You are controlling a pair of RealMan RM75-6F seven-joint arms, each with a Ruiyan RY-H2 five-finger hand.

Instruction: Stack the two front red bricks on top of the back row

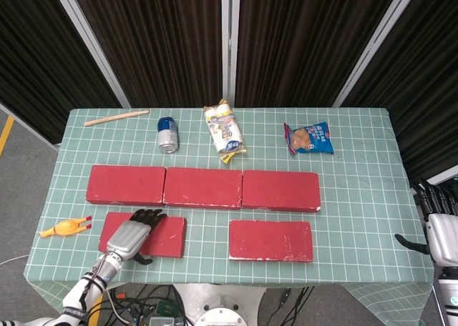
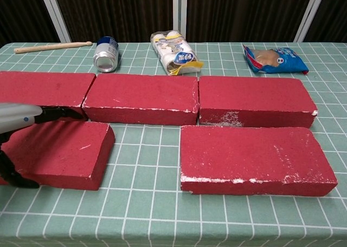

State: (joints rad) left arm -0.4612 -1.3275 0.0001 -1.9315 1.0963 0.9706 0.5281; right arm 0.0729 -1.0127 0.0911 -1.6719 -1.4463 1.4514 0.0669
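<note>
The left hand (image 1: 131, 235) lies spread over the front left brick (image 1: 163, 236), its fingers (image 1: 149, 214) reaching to the far edge and its thumb at the near edge. It looks ready to grab, but I cannot tell if it grips the brick yet. The right hand (image 1: 441, 234) waits off the right edge of the tabletop (image 1: 358, 211), fingers apart, holding nothing. The front right brick (image 1: 270, 240) lies flat and alone. Just behind, the back row (image 1: 203, 187) of three bricks sits end to end, with nothing on top. Farther back are a can (image 1: 167, 134), a bread bag (image 1: 224, 131) with rolls inside, a blue snack bag (image 1: 309, 138) and a wooden stick (image 1: 116, 117).
</note>
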